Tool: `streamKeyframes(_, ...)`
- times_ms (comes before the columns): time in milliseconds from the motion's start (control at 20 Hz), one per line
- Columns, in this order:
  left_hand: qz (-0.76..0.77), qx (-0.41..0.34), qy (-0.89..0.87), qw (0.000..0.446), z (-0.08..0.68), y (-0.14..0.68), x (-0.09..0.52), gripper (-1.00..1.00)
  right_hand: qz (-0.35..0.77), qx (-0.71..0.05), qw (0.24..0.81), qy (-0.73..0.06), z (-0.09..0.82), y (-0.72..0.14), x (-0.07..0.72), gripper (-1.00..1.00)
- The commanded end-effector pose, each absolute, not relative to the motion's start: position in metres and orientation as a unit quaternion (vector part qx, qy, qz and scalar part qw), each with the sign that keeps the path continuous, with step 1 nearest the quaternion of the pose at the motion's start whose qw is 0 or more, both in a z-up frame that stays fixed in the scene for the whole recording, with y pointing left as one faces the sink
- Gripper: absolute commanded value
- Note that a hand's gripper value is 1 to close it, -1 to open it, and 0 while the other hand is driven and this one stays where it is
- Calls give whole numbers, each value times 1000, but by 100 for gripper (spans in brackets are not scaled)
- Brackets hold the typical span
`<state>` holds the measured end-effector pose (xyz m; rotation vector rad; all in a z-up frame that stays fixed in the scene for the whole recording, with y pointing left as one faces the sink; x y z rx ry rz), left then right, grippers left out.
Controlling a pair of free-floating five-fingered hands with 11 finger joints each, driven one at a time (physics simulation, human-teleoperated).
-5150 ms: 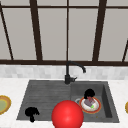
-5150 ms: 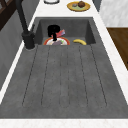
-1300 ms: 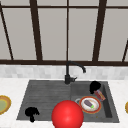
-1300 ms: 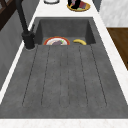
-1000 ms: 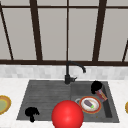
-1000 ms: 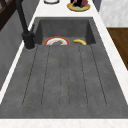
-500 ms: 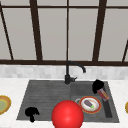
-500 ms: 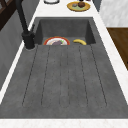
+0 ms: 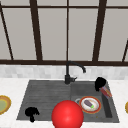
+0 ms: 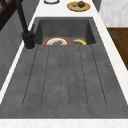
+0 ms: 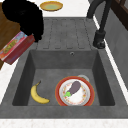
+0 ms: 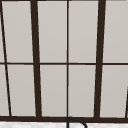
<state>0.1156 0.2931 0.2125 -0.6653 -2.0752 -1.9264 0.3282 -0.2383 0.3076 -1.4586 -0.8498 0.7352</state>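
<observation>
Over sink (image 9: 110, 110), right robot hand (image 9: 100, 83) grips box (image 9: 106, 92).

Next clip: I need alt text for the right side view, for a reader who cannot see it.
A black hand grips a colourful box, held tilted above the far left corner of a dark grey sink basin. In the basin lie a banana and, beside it, a red-rimmed plate carrying an aubergine. A black faucet stands at the right, and a yellow plate sits beyond the drainboard.

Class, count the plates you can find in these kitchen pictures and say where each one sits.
3, perhaps more out of sight: a red-rimmed plate in the sink basin holding an eggplant, a yellow plate on the left counter, another yellow plate on the right counter.
</observation>
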Motion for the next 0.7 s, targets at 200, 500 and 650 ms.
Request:
streamKeyframes(200,-658,-227,-709,116,213,293,116,0,348,-625,598,-360,306,-287,344,100)
streamKeyframes(500,-658,-227,-709,116,213,293,116,0,373,-621,593,-352,281,-316,357,100)
streamKeyframes(650,-658,-227,-709,116,213,293,116,0,386,-617,586,-356,269,-324,364,100)
